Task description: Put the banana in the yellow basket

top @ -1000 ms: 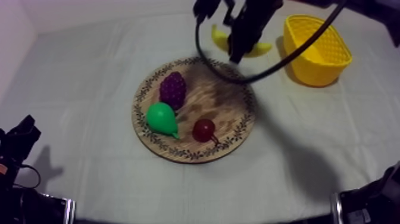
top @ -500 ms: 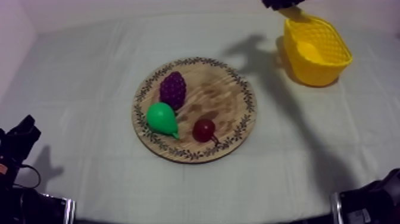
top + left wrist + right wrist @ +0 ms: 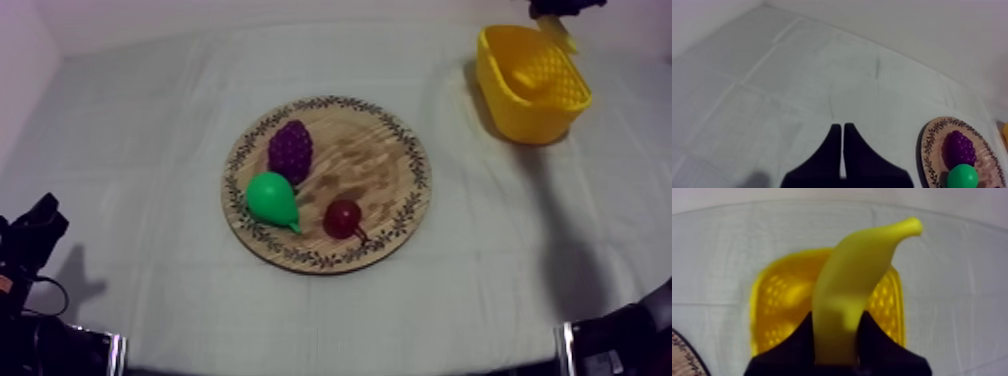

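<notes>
Banana (image 3: 857,283) is the load of the right end effector (image 3: 837,333). Its two black fingers are clenched on the fruit's lower end, and the curved body rises from them with the stalk tip pointing away. Seen from the wrist, the open mouth of the yellow basket (image 3: 772,303) lies straight behind the fruit. In the top view this end effector sits at the upper right edge of the frame, over the basket's far rim, with a bit of yellow hanging beneath it.

The step in hand looks like the drop. To do it well, I would centre the banana over the middle of the basket, not over the rim. I would also line its length up with the basket's longer side, since the fruit looks nearly as long as the opening. The low end should sink below the walls before the fingers part, or the banana may land across the rim and roll out onto the table (image 3: 150,120). The basket looks light, so a knock against its wall could shove it.

Left of centre in the top view, the board (image 3: 375,160) carries grapes (image 3: 290,150), a pear (image 3: 272,198) and a small red fruit (image 3: 343,217), all well apart from the basket. The left end effector (image 3: 843,145) is clenched on nothing above bare cloth beside the board.
</notes>
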Robot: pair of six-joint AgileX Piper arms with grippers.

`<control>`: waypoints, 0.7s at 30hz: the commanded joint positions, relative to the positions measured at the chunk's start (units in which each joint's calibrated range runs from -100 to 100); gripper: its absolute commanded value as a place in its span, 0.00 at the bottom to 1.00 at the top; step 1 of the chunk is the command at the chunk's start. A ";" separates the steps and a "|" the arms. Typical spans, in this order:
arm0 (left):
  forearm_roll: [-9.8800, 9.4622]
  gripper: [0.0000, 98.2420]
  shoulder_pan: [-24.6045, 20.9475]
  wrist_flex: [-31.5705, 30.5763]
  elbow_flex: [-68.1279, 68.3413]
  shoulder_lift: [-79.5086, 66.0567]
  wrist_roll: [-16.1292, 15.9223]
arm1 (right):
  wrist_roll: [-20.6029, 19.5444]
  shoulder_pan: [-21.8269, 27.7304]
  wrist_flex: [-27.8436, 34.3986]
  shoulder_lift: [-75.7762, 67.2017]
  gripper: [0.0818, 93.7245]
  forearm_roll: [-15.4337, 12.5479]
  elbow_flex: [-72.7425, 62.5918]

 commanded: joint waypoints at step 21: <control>0.03 0.00 0.02 0.00 -0.01 -0.05 -0.01 | 2.28 0.92 -1.45 2.44 0.60 -1.93 7.84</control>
